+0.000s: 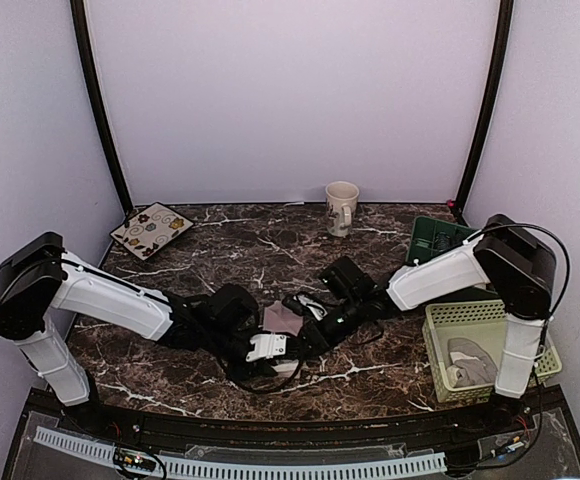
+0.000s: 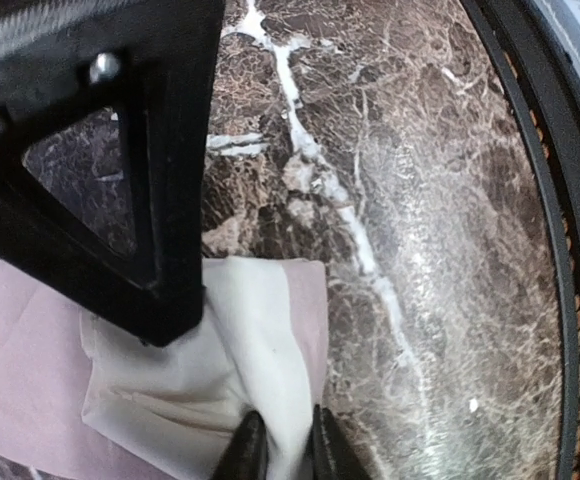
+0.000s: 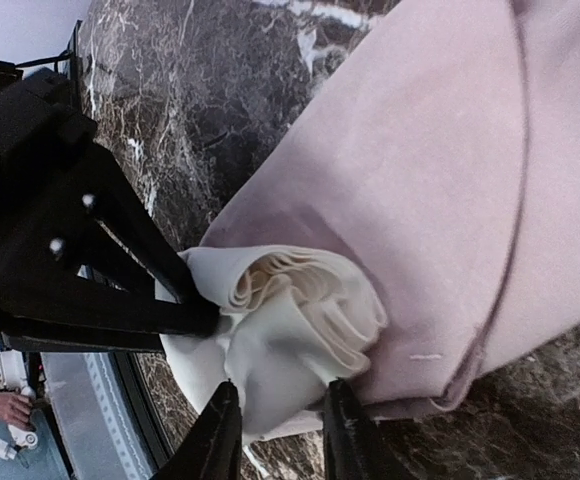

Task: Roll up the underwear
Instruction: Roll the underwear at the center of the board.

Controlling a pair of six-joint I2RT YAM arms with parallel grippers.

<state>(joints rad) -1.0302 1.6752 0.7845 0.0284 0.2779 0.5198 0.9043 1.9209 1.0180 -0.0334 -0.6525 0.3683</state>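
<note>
The dusty pink underwear (image 1: pixel 282 318) lies at the middle of the marble table, between my two grippers. In the left wrist view its cream panel (image 2: pixel 260 340) is bunched, and my left gripper (image 2: pixel 280 450) is shut on a fold of it. In the right wrist view the cream part is wound into a loose roll (image 3: pixel 300 310) against the pink cloth (image 3: pixel 440 180). My right gripper (image 3: pixel 280 430) is part open around that roll, one finger on each side. From above, the left gripper (image 1: pixel 275 345) and the right gripper (image 1: pixel 310 332) nearly touch.
A beige mug (image 1: pixel 342 207) stands at the back. A patterned square plate (image 1: pixel 151 229) lies at the back left, a green crate (image 1: pixel 436 238) at the right. A cream basket (image 1: pixel 470 312) holding a grey cloth (image 1: pixel 470 362) sits at the near right.
</note>
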